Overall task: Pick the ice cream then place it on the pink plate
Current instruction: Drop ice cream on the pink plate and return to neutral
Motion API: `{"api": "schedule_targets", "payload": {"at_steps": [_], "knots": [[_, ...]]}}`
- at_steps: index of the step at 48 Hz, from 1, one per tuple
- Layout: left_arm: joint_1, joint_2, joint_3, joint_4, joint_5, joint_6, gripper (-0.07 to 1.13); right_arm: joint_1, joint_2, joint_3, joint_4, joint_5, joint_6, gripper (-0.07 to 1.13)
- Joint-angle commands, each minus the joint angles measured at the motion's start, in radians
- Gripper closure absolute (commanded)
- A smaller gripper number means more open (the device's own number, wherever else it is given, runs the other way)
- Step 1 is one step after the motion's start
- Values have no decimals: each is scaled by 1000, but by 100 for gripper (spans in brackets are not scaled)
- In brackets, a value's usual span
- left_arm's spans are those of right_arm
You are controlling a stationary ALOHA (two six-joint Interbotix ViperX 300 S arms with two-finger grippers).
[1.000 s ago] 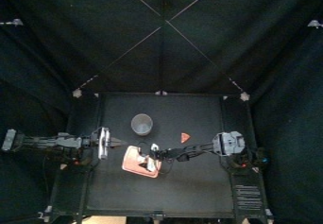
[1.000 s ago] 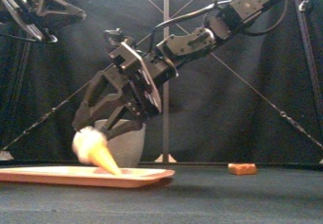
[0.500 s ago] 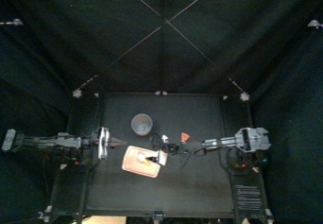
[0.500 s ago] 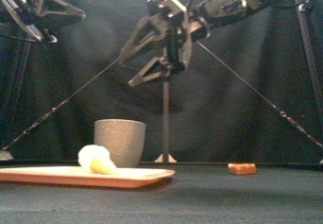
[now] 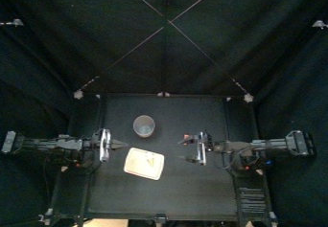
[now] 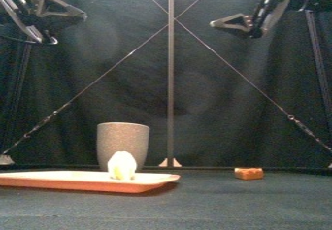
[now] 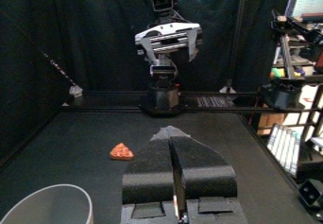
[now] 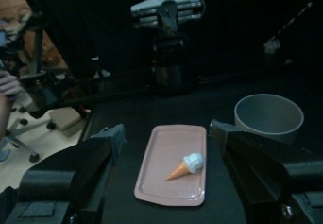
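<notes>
The ice cream (image 6: pixel 122 166), a pale scoop on an orange cone, lies on the pink plate (image 6: pixel 52 181) with nothing holding it. The right wrist view shows the ice cream (image 8: pixel 190 164) lying flat near the middle of the plate (image 8: pixel 158 185). My right gripper (image 6: pixel 254 11) hangs high at the right, open and empty, well away from the plate. From above, the right gripper (image 5: pixel 202 147) is to the right of the plate (image 5: pixel 132 168). My left gripper (image 7: pixel 177 167) is shut and empty, resting left of the plate.
A tall grey speckled cup (image 6: pixel 123 145) stands just behind the plate, also seen as the cup (image 5: pixel 145 125) from above. A small orange toy (image 6: pixel 249 173) lies on the table to the right, between the cup and my right gripper.
My right gripper let go of the ice cream over the plate, opened, and drew back up and to the right. The ice cream now lies on the plate. The left arm stayed still.
</notes>
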Motion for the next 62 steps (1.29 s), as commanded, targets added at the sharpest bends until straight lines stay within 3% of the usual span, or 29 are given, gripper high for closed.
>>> {"api": "schedule_targets", "payload": {"at_steps": [1,26,62], "knots": [[5,3,-11,0,-6,2,108,15,-132,63,-3,-26,2,1],[11,5,-8,2,-6,2,108,64,-393,241,-51,-32,8,1],[14,3,-6,8,-6,2,108,67,-433,267,-66,-32,8,1]]}}
